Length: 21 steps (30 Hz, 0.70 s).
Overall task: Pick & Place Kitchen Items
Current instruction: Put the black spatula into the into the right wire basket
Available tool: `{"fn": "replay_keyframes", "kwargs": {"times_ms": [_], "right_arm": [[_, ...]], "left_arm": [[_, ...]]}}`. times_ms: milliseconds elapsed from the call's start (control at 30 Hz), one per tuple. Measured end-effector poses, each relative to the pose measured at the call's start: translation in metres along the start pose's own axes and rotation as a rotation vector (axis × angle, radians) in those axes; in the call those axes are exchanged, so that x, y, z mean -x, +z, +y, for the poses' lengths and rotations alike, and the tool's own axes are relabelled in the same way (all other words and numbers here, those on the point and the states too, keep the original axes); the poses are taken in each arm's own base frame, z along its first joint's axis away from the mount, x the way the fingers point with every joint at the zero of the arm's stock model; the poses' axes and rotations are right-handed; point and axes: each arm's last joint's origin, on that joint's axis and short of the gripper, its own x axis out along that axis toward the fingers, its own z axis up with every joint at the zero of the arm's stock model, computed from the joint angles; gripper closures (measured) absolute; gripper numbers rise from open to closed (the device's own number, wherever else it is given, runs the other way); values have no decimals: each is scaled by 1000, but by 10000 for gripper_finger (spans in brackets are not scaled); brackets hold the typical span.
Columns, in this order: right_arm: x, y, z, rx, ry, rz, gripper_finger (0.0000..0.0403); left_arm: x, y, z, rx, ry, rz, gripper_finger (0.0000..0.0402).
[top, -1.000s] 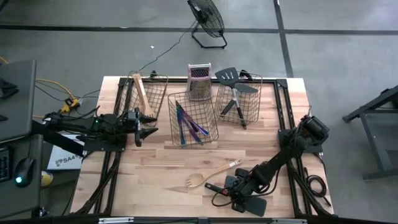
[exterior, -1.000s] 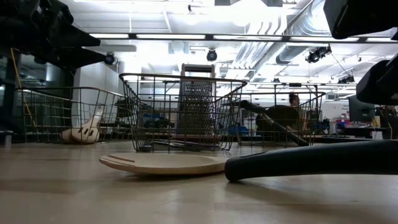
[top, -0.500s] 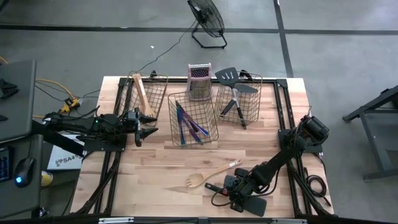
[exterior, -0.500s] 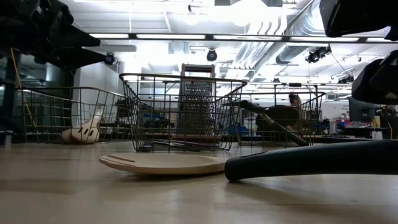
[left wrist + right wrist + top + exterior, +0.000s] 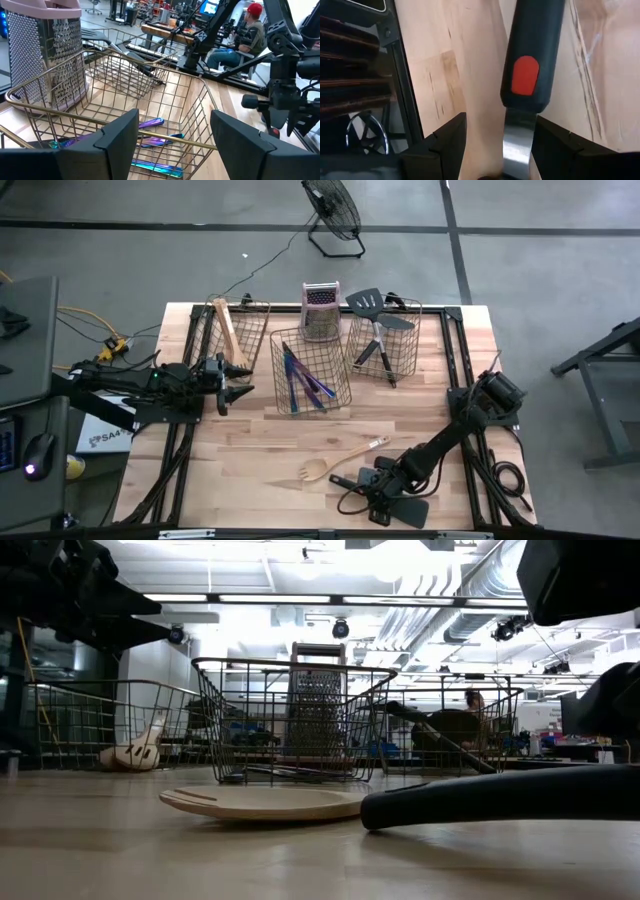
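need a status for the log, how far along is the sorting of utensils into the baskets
Mostly done: wooden pieces lie in the left basket, purple cutlery in the middle basket, black spatulas in the right basket. In hand: the right gripper, open, straddles a red-marked black spatula flat on the table. Left: that spatula and the wooden fork. The left gripper waits, open.

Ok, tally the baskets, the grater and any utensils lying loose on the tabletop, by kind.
Wire mesh baskets: 3
Upright metal box grater: 1
Pale wooden fork, loose: 1
Black spatula with red-black handle, loose: 1
Total: 6
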Motion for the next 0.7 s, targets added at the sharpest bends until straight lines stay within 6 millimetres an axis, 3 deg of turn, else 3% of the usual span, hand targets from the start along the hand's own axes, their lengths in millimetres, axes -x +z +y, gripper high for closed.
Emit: {"fn": "replay_keyframes", "kwargs": {"times_ms": [300, 700], "right_arm": [[0, 3, -2, -7, 14, 24, 226], [0, 9, -10, -30, -33, 25, 343]], "left_arm": [[0, -1, 0, -3, 3, 9, 158], [0, -1, 0, -5, 4, 14, 158]]}}
